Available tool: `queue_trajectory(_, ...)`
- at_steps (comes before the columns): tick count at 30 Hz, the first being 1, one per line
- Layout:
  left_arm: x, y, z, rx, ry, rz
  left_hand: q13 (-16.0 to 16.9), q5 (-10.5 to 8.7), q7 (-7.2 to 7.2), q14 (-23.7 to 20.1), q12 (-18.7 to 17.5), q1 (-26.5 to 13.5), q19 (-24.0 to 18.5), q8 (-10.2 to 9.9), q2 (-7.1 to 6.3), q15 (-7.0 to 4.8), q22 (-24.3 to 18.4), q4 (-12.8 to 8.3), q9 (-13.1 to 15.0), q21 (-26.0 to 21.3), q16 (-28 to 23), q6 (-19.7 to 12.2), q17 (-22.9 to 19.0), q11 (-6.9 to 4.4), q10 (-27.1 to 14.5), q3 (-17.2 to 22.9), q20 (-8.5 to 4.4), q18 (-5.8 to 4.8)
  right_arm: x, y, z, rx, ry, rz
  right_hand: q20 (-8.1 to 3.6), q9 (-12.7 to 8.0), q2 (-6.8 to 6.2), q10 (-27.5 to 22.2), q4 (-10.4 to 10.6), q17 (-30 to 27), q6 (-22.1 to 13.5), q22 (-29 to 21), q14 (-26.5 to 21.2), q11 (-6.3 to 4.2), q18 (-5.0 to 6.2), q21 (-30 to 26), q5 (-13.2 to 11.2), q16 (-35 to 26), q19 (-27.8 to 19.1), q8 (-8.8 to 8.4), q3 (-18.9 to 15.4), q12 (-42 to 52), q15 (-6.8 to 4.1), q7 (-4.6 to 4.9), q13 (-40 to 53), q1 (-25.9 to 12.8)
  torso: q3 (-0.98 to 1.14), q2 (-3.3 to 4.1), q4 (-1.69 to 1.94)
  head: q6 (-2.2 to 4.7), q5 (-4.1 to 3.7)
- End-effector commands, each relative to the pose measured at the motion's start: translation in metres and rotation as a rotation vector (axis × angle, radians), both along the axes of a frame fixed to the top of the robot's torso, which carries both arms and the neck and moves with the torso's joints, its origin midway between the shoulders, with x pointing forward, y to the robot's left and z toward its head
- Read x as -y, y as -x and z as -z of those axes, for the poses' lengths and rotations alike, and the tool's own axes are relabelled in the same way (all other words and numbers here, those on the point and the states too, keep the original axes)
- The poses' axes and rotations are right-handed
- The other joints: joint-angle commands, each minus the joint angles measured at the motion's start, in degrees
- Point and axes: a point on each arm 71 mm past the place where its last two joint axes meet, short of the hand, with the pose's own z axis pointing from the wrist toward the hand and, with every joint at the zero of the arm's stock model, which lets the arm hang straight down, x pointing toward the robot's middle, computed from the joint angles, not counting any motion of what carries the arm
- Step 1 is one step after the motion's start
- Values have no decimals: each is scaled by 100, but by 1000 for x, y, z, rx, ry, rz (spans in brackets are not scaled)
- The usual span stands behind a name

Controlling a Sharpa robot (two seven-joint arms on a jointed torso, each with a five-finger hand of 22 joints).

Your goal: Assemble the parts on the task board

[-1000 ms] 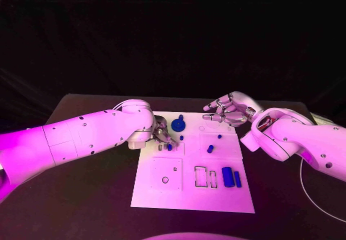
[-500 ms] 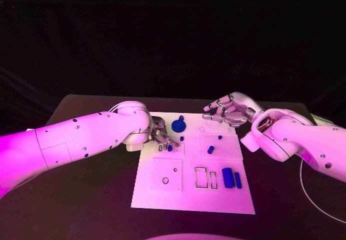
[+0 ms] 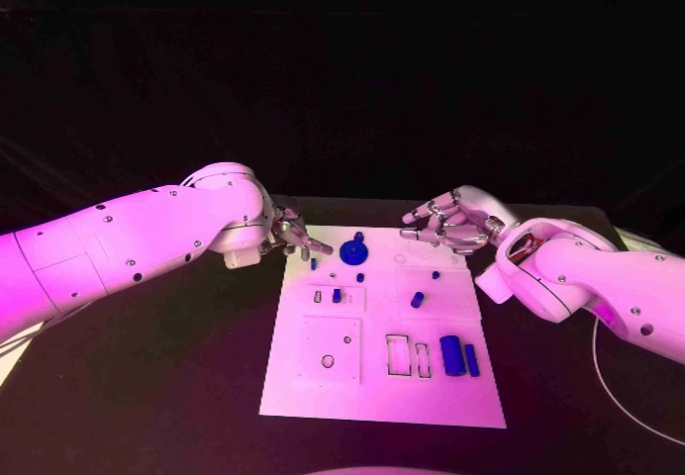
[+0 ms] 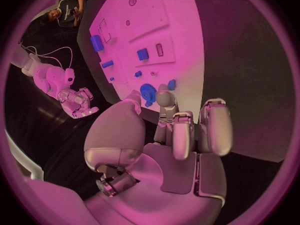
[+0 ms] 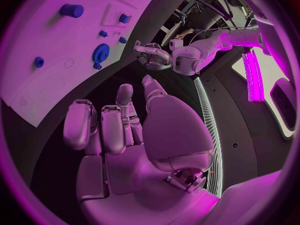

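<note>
On white task board [image 3: 383,396]: small blue parts [image 3: 451,353], perhaps cylindrical pegs

The black table [image 3: 171,376] carries the white task board [image 3: 357,391] lying flat at its middle.

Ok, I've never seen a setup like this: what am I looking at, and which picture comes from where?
A two-armed robot at a black table. The big picture looks down from its head; the two round ones come from cameras at each wrist. The left robot hand and the right robot hand both hover by the far end of the white task board, holding nothing. On the board lie small blue parts: a gear, several small blocks and two longer bars.
</note>
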Motion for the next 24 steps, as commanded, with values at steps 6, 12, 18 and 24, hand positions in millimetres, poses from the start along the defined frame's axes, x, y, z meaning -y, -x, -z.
queue_trajectory(6,3,-20,-3,-15,10,-15,-95,-14,18,603,-63,233,213,-70,50,69,459,-6,-103,-18,17,-39,1509,24,-90,-138,72,62,-4,0,1,-2,3,-20,19,1,31,-38,-9,-4,38,-6,232,-3,40,-31,40,-25,-36,31,-53,-19,-4,-10,-8,10,3,8,4,6,21)
queue_trajectory(12,5,-32,5,-34,-30,-20,-107,-12,23,603,-63,296,216,-84,70,75,465,-7,-134,-16,17,-34,1509,29,-100,-178,78,61,-5,0,1,-3,3,-23,18,1,40,-40,-13,-3,38,-6,233,-4,40,-32,48,-25,-35,31,-56,-16,-4,-10,-10,28,-4,9,2,-7,21)
queue_trajectory(18,8,-37,15,-68,-65,-17,-97,-11,24,603,-45,330,222,-88,99,77,480,-4,-152,-3,17,-23,1509,31,-95,-197,81,58,-6,0,2,-4,3,-24,18,1,53,-43,-15,-5,39,-4,233,-5,39,-32,55,-27,-33,32,-57,-18,-5,-10,-15,42,4,6,5,-15,20)
queue_trajectory(24,8,-39,24,-92,-86,-21,-98,-8,22,603,-35,379,223,-89,134,78,481,-6,-173,-4,17,-4,1509,30,-94,-224,84,58,-6,0,2,-6,4,-26,17,2,72,-39,-14,-2,40,-2,234,-5,39,-31,61,-26,-31,33,-58,-7,-6,-11,-8,57,-1,4,4,-18,35)
